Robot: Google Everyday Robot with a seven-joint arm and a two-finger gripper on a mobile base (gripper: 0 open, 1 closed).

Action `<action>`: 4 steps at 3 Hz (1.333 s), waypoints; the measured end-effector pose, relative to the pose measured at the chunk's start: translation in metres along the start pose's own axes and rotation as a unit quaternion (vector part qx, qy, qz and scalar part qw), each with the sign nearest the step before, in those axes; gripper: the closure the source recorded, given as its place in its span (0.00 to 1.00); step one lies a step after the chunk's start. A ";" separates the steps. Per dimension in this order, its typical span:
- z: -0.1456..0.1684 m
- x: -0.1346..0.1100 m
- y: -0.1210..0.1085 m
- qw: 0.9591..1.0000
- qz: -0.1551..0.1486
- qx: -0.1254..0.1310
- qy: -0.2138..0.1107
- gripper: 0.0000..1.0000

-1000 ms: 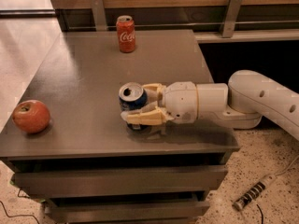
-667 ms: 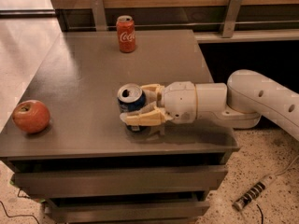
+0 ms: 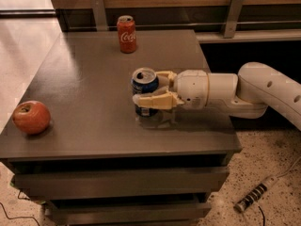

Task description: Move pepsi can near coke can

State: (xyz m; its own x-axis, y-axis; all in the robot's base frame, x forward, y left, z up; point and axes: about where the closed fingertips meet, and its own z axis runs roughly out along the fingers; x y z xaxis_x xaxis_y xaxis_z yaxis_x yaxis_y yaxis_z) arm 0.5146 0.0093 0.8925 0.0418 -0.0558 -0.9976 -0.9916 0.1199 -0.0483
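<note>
The pepsi can (image 3: 144, 84) is dark blue with a silver top and sits near the middle of the grey table (image 3: 84, 74). My gripper (image 3: 146, 86) reaches in from the right and is shut on it, one cream finger (image 3: 151, 100) across its front and the other behind it. The can is upright and seems to hang just above the tabletop, with its reflection below it. The coke can (image 3: 127, 34), red with white script, stands upright at the table's back edge, well behind the pepsi can and slightly to its left.
A red apple (image 3: 31, 117) lies near the table's front left corner. A wooden wall with metal brackets (image 3: 232, 14) runs behind the table. A power strip (image 3: 256, 199) lies on the floor at the right. My white arm (image 3: 263, 91) crosses the table's right edge.
The gripper and the pepsi can have moved a little to the right and up, toward the back of the table. The coke can and the apple have not moved.
</note>
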 end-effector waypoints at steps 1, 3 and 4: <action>-0.016 -0.008 -0.043 1.000 0.014 0.027 -0.007 1.00; -0.047 -0.021 -0.144 0.994 0.033 0.106 0.009 1.00; -0.057 -0.018 -0.183 0.989 0.039 0.142 -0.005 1.00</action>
State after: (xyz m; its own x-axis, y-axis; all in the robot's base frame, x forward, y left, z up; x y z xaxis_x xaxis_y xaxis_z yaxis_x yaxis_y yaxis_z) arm 0.6883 -0.0679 0.9223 -0.0299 -0.0258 -0.9992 -0.9179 0.3965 0.0172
